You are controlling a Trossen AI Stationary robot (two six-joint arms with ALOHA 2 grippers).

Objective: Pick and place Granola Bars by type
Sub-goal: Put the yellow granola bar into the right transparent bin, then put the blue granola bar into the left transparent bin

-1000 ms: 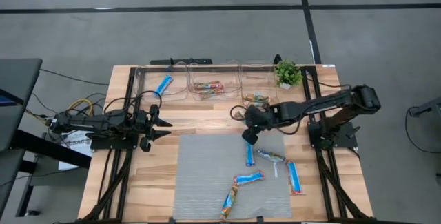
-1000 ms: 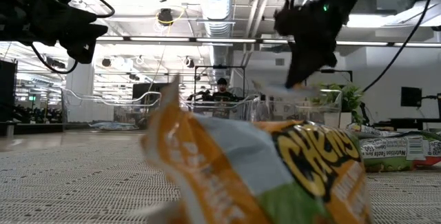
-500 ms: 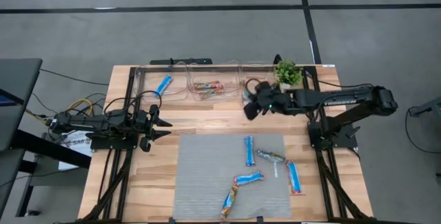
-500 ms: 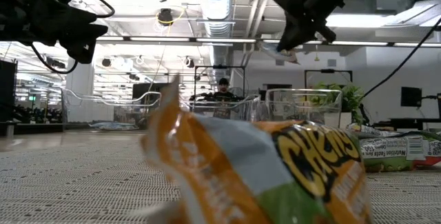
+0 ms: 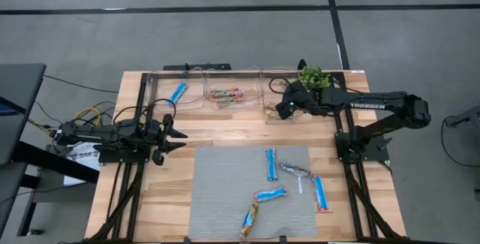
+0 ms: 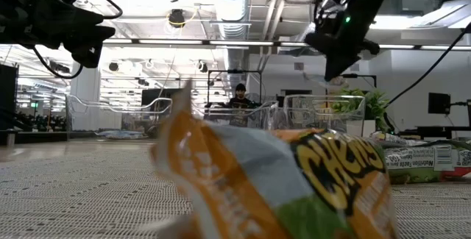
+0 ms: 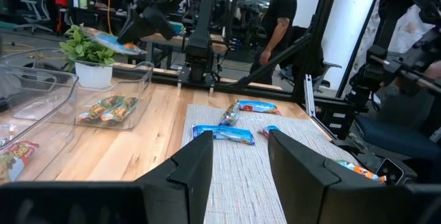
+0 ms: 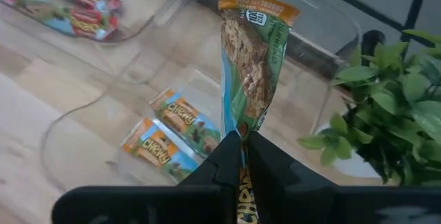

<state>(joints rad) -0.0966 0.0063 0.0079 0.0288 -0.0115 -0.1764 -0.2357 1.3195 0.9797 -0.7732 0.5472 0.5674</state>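
Observation:
My right gripper (image 5: pixel 285 109) hovers over the right clear bin (image 5: pixel 268 103) at the table's far edge, shut on a green-and-orange granola bar (image 8: pixel 251 65). Two like bars (image 8: pixel 172 138) lie on that bin's floor. The middle bin holds green-and-red bars (image 5: pixel 226 94), the left bin a blue bar (image 5: pixel 178 92). On the grey mat (image 5: pixel 225 191) lie blue bars (image 5: pixel 271 164), a silvery-green bar (image 5: pixel 295 171) and an orange one (image 5: pixel 250 218). At the table's left side my left gripper (image 7: pixel 241 162) is open with nothing between its fingers. My right gripper pinches the bar near its middle between its two fingers. The fingers slant down from the table's right side and lie along the bar. The bar sticks out past the fingertips, lifted clear above the right bin.
A small potted plant (image 5: pixel 314 78) stands just right of the right bin, close to my right gripper. An orange bar (image 6: pixel 280 187) fills the low view's foreground. A person (image 7: pixel 279 17) stands in the room beyond the table. Bare wood lies between the mat and the bins.
My right gripper has risen from the mat's far edge and gone toward the table's far edge, ending above the right bin. It has turned on the way and stayed shut on the bar, which travelled with it clear of the table.

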